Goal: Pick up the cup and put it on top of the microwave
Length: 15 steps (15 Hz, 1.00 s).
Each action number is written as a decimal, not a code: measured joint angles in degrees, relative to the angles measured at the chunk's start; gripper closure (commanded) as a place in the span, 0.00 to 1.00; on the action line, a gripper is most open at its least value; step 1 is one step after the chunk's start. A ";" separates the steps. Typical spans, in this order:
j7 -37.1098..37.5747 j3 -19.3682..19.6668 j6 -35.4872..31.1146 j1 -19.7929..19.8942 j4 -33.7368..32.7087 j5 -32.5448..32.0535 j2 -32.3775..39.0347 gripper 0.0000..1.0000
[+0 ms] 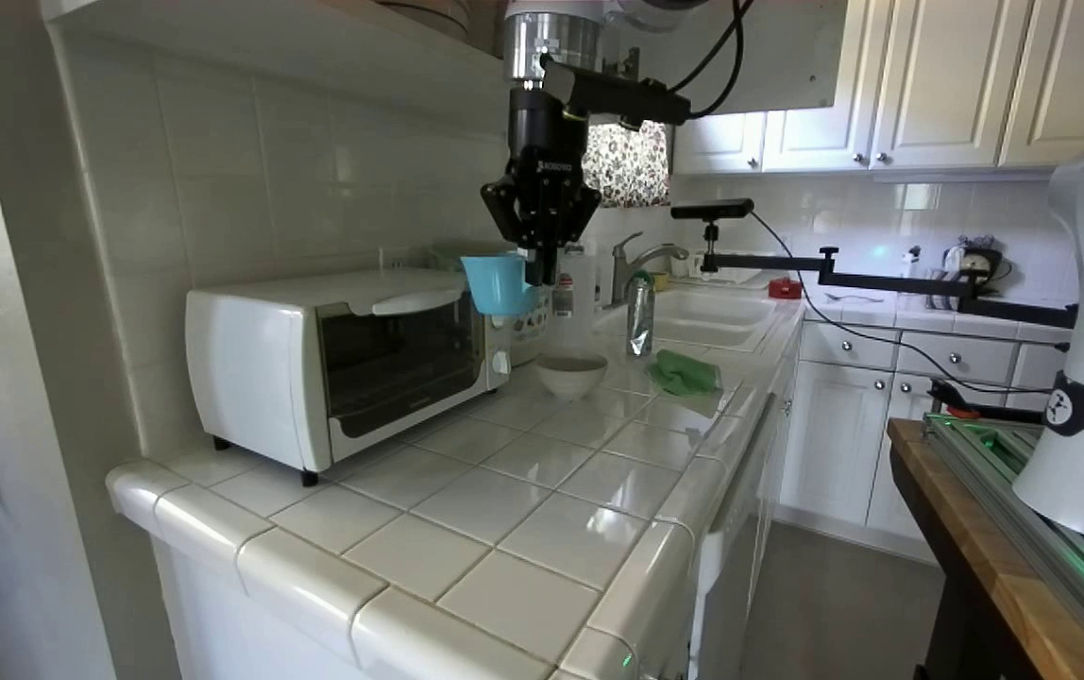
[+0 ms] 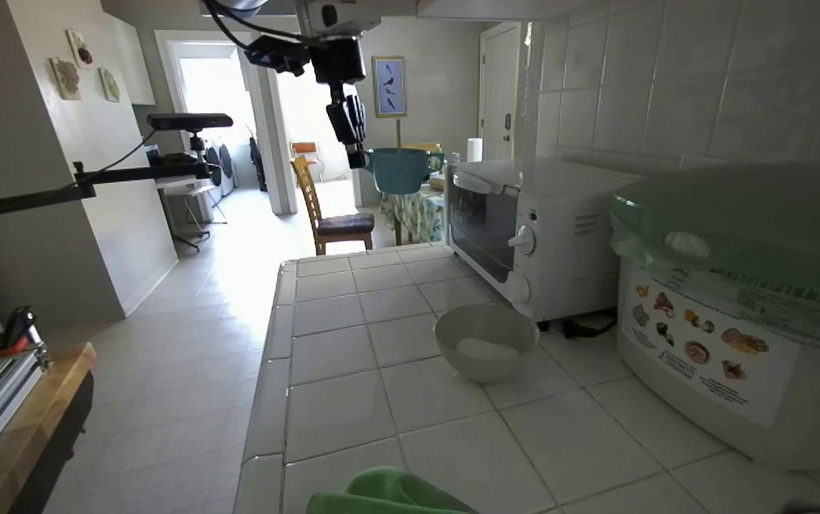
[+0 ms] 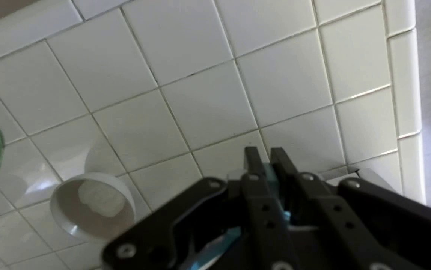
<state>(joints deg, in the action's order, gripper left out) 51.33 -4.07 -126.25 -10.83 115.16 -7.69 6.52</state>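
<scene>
Cup (image 1: 499,286) up in air, approx. upright, nr microwave (image 1: 353,354); end effector (image 3: 265,152) grasping it by one side. Tiled bench (image 1: 523,510) below carries microwave, white tub (image 2: 724,357) w/ green top, green cloth (image 1: 686,373) & bowl (image 1: 568,380) betw. microwave & cloth.

Glossy tiles (image 1: 483,501) are laid beneath the microwave (image 1: 400,354); the cup (image 1: 498,287) is seemingly made of smooth plastic.

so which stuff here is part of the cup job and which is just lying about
For the job:
blue cup
gripper, holding it up
white microwave, where it goes

Just lying about:
bowl
green cloth
green-topped container
</scene>
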 measured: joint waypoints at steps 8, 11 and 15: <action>-5.20 0.43 8.61 2.75 -8.35 0.16 0.41 0.97; -7.33 1.01 10.98 3.80 -12.35 0.16 2.96 0.97; -10.56 1.82 11.82 4.19 -18.83 0.16 7.77 0.97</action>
<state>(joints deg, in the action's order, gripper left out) 40.77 -2.25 -114.43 -6.64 96.33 -7.53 14.29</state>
